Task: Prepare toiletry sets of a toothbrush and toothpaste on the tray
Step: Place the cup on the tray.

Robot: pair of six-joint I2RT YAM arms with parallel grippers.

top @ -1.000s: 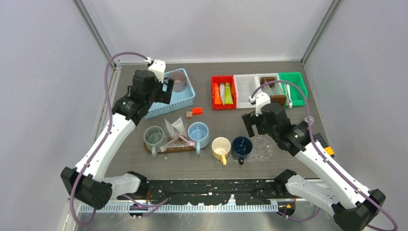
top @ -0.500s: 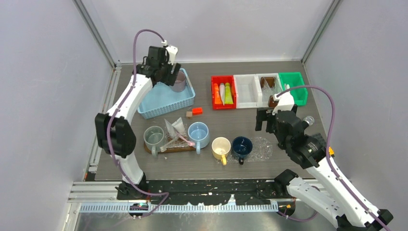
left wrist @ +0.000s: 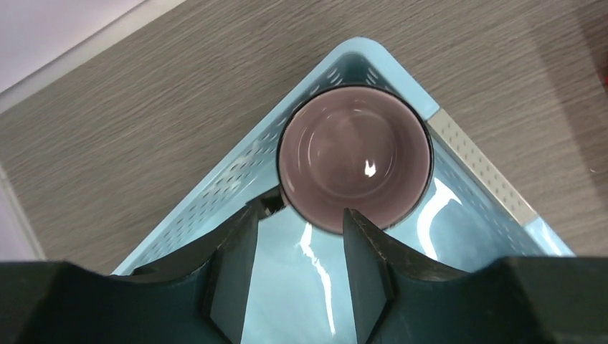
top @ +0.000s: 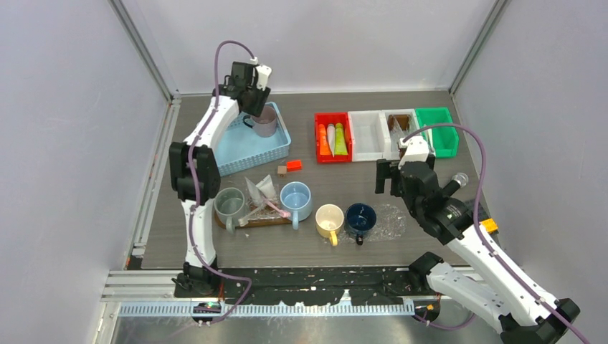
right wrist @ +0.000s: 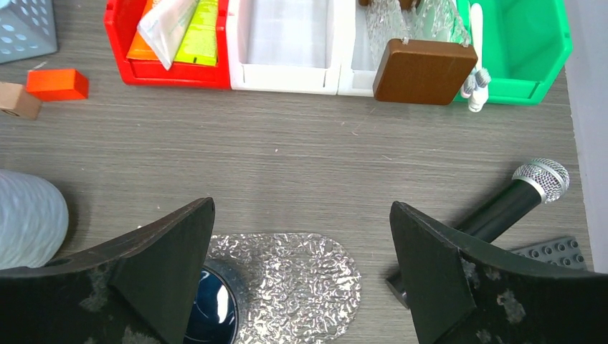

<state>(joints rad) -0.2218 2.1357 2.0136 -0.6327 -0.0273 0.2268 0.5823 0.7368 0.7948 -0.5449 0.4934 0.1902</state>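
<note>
A mauve mug (left wrist: pixel 355 161) stands in the far corner of the light blue basket (top: pixel 247 152). My left gripper (left wrist: pixel 301 212) hangs over it, jaws partly drawn in, open; the tips are at the mug's near rim and bare basket floor shows between the fingers. On the brown tray (top: pixel 267 223) stand a grey-green mug (top: pixel 229 203) and a light blue mug (top: pixel 295 199), with a wrapped pink toothbrush (top: pixel 271 208) between them. Toothpaste tubes (right wrist: pixel 172 29) lie in the red bin (top: pixel 318 140). My right gripper (right wrist: pixel 301 206) is wide open above the bare table between the foil mat (right wrist: pixel 294 279) and the bins.
A cream-yellow mug (top: pixel 329 218) sits left of the navy one. White bins (right wrist: pixel 287 43), a brown block (right wrist: pixel 423 70) and a green bin (right wrist: pixel 527 43) holding a white toothbrush (right wrist: pixel 475 43) line the back. A microphone (right wrist: pixel 527 190) lies at right. Small orange (top: pixel 293 165) and tan blocks lie mid-table.
My left arm has stretched out to the far end of the basket and come over the mauve mug, its jaws narrowing. My right arm has lifted and shifted slightly, still wide open.
</note>
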